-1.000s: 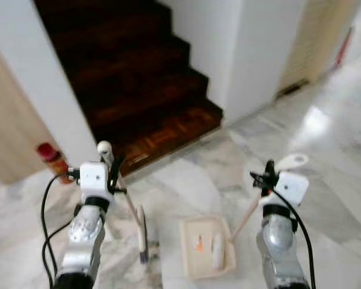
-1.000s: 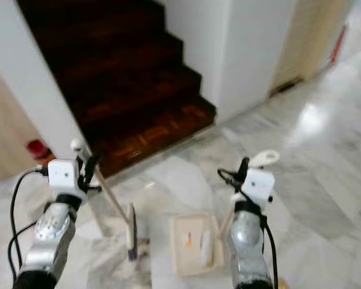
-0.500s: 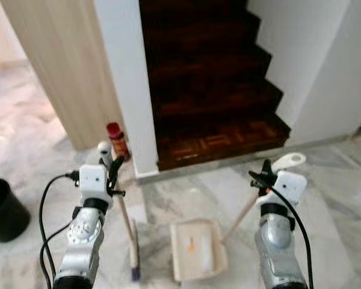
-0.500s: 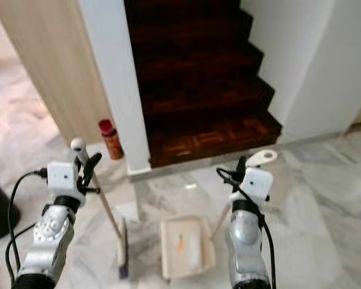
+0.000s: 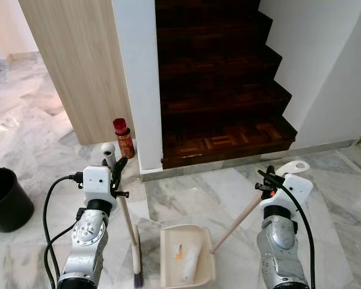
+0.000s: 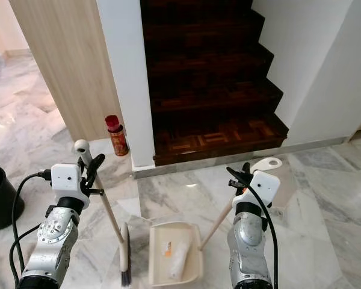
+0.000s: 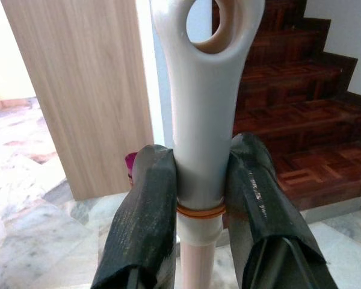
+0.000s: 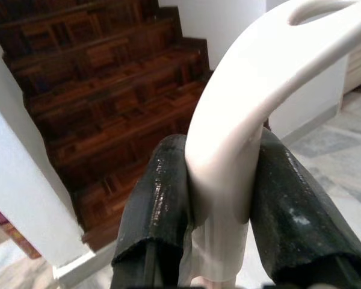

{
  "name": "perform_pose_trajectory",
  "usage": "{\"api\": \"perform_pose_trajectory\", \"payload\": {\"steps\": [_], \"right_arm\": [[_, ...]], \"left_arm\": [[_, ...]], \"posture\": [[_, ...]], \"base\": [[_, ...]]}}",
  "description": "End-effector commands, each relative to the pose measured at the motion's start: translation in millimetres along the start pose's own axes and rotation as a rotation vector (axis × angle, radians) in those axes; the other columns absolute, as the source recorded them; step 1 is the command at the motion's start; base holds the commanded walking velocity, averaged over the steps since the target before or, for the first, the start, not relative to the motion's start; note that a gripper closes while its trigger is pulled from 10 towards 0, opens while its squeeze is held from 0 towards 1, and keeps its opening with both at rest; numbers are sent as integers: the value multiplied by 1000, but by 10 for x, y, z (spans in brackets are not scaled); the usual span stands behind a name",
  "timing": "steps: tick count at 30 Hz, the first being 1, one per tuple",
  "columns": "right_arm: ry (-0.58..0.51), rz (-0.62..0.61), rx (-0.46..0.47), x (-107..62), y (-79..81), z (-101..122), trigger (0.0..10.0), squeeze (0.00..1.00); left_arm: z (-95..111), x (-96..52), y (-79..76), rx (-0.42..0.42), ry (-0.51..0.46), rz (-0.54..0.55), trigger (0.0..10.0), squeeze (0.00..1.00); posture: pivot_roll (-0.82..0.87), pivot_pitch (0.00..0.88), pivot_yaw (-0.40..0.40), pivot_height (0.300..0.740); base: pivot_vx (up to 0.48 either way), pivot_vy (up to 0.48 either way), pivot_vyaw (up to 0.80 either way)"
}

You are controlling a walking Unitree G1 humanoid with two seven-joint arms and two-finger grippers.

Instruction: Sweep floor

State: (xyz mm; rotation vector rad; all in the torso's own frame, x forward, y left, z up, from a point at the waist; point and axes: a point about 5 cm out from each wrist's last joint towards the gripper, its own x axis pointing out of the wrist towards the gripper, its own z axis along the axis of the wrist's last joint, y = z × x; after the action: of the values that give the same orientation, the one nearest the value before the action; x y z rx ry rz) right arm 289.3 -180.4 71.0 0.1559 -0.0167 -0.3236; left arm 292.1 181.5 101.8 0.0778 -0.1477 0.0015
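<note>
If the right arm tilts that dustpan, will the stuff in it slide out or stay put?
The dustpan looks like smooth plastic with a low rim, so its contents would probably slide. The pale tube-like piece looks round, so it may roll out first. The small orange scrap seems light and could shift easily.

Ahead: dark stairs, white pillar, red can
Left: black bin
Right: open marble floor
</note>
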Motion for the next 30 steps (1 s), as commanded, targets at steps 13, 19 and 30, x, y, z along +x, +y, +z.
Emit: {"api": "perform_pose_trajectory", "payload": {"steps": [13, 19, 30], "right_arm": [[77, -15, 169, 74, 45, 17, 10000, 0], [89, -15, 178, 65, 37, 5, 10000, 0], [94, 1, 173, 62, 60, -4, 10000, 0]], "left_arm": [[90, -16, 32, 11, -26, 16, 10000, 0], [108, -26, 36, 9, -25, 14, 10000, 0], [115, -29, 58, 9, -18, 19, 10000, 0]], "posture": [[79, 51, -16, 740], [83, 64, -14, 740], [86, 75, -14, 740]], "base": [[0, 263, 0], [0, 294, 0], [0, 312, 0]]}}
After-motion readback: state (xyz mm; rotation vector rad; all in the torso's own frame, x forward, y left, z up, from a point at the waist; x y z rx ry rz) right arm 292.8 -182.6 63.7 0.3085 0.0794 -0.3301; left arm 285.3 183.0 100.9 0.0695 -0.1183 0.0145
